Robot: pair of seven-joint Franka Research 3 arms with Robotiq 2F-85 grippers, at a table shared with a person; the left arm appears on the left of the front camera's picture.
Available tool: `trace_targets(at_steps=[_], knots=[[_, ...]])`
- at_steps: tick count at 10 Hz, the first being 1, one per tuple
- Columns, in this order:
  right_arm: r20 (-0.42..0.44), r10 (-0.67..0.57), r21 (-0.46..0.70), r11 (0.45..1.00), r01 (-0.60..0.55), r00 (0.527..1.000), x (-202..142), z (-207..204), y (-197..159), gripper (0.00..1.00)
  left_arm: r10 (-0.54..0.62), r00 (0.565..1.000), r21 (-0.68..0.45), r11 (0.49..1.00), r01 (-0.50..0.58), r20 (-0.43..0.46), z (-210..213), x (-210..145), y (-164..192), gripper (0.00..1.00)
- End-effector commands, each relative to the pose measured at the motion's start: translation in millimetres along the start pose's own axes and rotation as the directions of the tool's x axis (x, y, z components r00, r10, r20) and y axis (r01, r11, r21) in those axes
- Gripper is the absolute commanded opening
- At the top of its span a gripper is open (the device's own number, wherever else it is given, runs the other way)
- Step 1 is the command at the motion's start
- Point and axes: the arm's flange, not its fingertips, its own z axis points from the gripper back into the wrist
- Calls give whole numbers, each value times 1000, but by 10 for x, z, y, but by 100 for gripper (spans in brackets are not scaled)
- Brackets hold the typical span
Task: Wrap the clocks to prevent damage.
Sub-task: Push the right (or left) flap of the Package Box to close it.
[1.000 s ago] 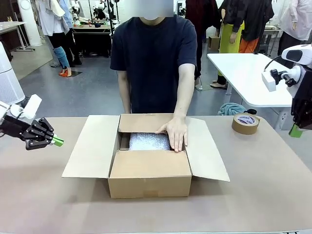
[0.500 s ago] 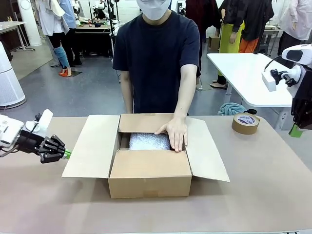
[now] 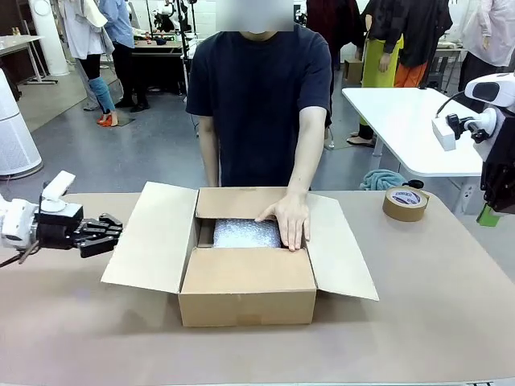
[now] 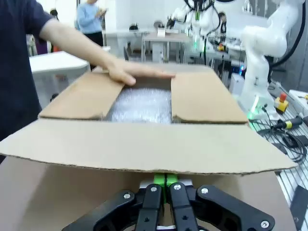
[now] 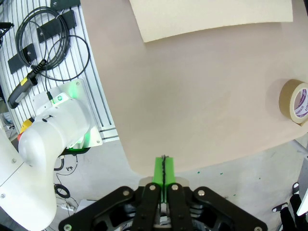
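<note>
An open cardboard box (image 3: 248,297) stands mid-table with a bubble-wrap bundle (image 3: 245,233) inside; the clocks are hidden. The person's hand (image 3: 288,219) rests on the box's far edge over the wrap. My left gripper (image 3: 115,232) is shut and points level at the box, with its tips under the edge of the left flap (image 3: 149,237). In the left wrist view the green fingertips (image 4: 165,179) sit just beneath that flap (image 4: 144,149), with the wrap (image 4: 142,103) and the hand (image 4: 130,73) beyond. My right gripper (image 3: 488,215) hangs shut beyond the table's right edge, empty (image 5: 164,168).
A roll of brown tape (image 3: 405,203) lies at the back right of the table, also seen as the tape roll (image 5: 294,102) in the right wrist view. The box's right flap (image 3: 342,245) lies spread out. A white table (image 3: 410,121) stands behind.
My left gripper has moved right to the box and turned level. The left flap's outer edge has lifted slightly. The right arm and the person's hand have not moved.
</note>
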Motion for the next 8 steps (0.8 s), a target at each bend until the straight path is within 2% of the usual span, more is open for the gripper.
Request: trace_targets(at_steps=[1, 3, 5, 8], knots=[[1, 20, 12, 1000, -20, 1000, -6, -11, 10, 1, -66, 995, 4, 998, 65, 71, -258, -24, 80, 0], [1, 20, 12, 1000, -20, 1000, -6, -11, 10, 1, -55, 989, 26, 998, 52, 139, -439, 115, 139, 0], [1, 20, 12, 1000, -20, 1000, -6, -11, 10, 1, -76, 984, 19, 997, 74, 160, -640, 255, 175, 0], [1, 20, 12, 1000, -20, 1000, -6, -11, 10, 1, -90, 990, -21, 995, 93, 107, -1025, 355, 177, 0]])
